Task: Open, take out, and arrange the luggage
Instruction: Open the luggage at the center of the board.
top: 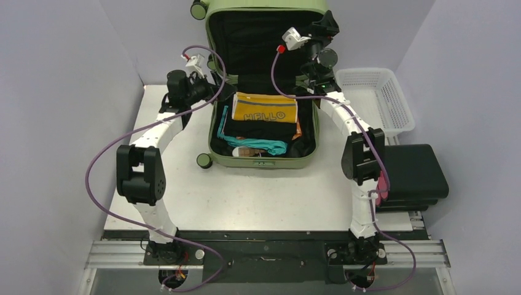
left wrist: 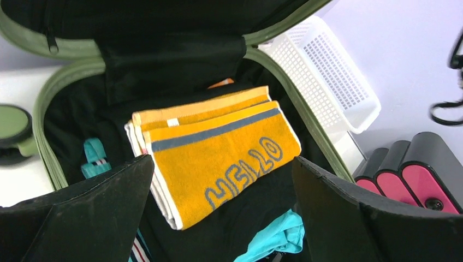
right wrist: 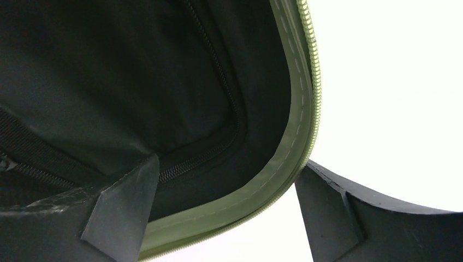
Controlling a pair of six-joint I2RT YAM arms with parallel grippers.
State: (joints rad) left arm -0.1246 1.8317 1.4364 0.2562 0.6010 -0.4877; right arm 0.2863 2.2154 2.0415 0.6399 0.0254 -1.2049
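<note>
Left gripper [left wrist: 223, 164]: is gaping wide, gripping nothing, hovering beside the left rim of the luggage [top: 264, 163].
Right gripper [right wrist: 228, 164]: is standing open, straddling the green zip edge of the raised lid [top: 258, 37] without clamping it.
Luggage: is lying open mid-table, lid standing up at the far side.
Handling: the shell is looking stiff and probably slick; the contents are looking soft and light, so pinching a folded edge is seeming best.
Writing: the yellow towel [top: 265, 109] is showing "HELLO".
</note>
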